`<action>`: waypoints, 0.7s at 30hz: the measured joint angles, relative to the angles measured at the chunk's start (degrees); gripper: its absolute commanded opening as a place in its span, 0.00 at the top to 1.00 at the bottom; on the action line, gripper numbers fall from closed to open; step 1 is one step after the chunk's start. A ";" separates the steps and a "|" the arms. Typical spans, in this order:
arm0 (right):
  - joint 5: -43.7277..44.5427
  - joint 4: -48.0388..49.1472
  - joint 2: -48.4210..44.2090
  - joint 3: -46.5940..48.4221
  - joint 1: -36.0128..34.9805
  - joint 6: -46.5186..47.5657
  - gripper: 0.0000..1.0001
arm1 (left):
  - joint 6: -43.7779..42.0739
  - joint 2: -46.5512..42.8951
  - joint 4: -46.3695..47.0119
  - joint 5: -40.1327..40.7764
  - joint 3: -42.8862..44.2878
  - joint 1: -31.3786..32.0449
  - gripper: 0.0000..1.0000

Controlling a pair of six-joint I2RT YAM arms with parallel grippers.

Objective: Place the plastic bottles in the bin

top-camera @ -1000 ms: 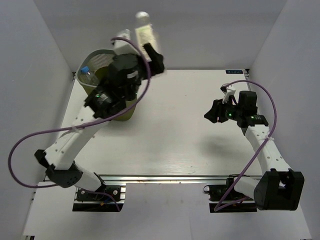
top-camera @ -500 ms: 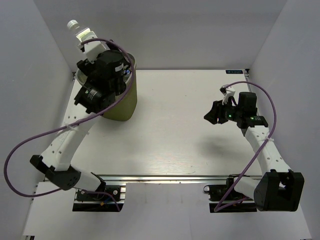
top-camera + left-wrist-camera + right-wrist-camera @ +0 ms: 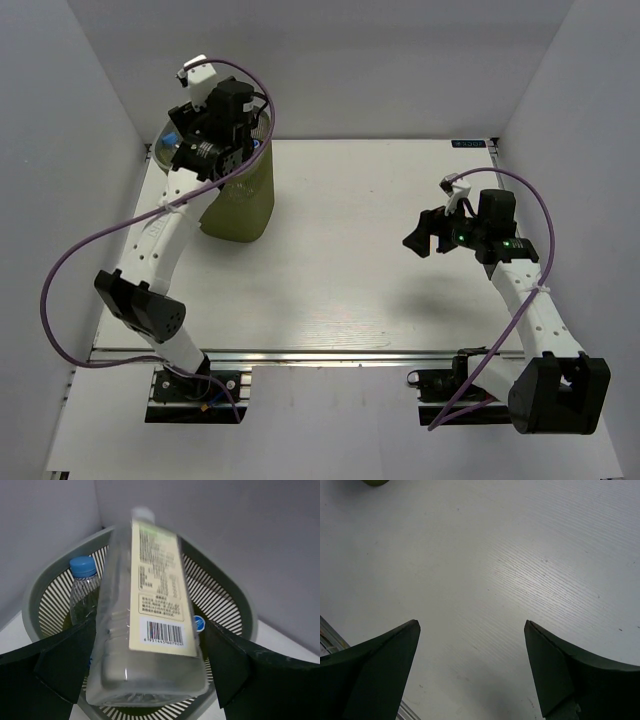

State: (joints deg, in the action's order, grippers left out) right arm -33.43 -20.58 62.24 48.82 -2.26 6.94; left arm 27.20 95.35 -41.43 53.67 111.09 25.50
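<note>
Left claw point(image 3: 150, 624): it is poised above the mouth of the bin point(image 3: 240, 205), its jaws set wide on either flank of the cream-labelled bottle point(image 3: 150, 580). The bottle lies lengthwise between the fingers, cap pointing away from the claw, base nearest the wrist. A sliver of gap shows on the claw's right side, so it cannot be told whether the bottle is pinched or loose. Judged purpose: the bottle is carried in line with the opening so that it falls clear inside.

Beneath the claw, a blue-capped bottle point(image 3: 82, 580) stands inside the mesh at the claw's left. A second blue cap point(image 3: 199, 623) shows lower at its right.

Clearances: the bin's rim has no margin at its far side, where the bottle's cap end overlaps it. The enclosure wall point(image 3: 50, 510) stands close beyond and left of the claw, so room for withdrawal is judged to lie towards the table.

Right claw point(image 3: 471, 623): jaws spread wide, nothing between them, only bare table point(image 3: 520, 555) below.
</note>
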 measured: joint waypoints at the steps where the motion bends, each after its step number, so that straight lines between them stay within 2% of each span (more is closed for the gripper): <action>1: -0.04 -0.02 0.00 0.00 0.00 0.00 0.10 | -0.09 -0.31 0.15 -0.48 0.57 -0.09 0.00; 11: -0.24 -0.50 0.07 0.00 0.00 0.39 0.10 | 0.02 -3.32 -2.01 -6.84 0.44 -2.32 0.00; 14: -0.39 -0.68 0.07 0.00 0.00 1.14 0.39 | -1.11 -3.96 -0.85 -9.66 -0.79 -2.45 0.13; 15: -0.61 -0.87 0.07 0.00 0.00 1.42 0.64 | -2.47 -4.39 0.07 -11.65 -1.36 -2.38 0.22; 16: -0.85 -1.14 0.07 0.00 0.00 2.08 0.72 | -4.13 -4.96 1.42 -14.80 -1.88 -2.32 0.27; 17: -1.16 -1.62 0.07 0.02 0.00 2.45 0.75 | -5.68 -5.42 2.25 -18.53 -1.97 -2.21 0.31; 18: -1.25 -2.08 0.04 0.02 0.00 2.71 0.72 | -7.41 -5.97 3.10 -24.09 -1.77 -2.14 0.35; 20: -1.25 -2.97 0.04 0.04 0.00 3.37 0.32 | -10.16 -6.67 3.93 -35.69 -0.70 -1.57 0.32; 21: -0.98 -3.45 0.04 0.04 0.00 3.48 0.15 | -11.08 -6.86 4.55 -42.32 -0.31 -1.20 0.23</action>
State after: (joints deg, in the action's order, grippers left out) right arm -34.41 -24.03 62.28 48.86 -2.26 10.41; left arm 16.12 88.49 -36.88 11.35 110.78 24.29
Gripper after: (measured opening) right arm 0.560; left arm 0.675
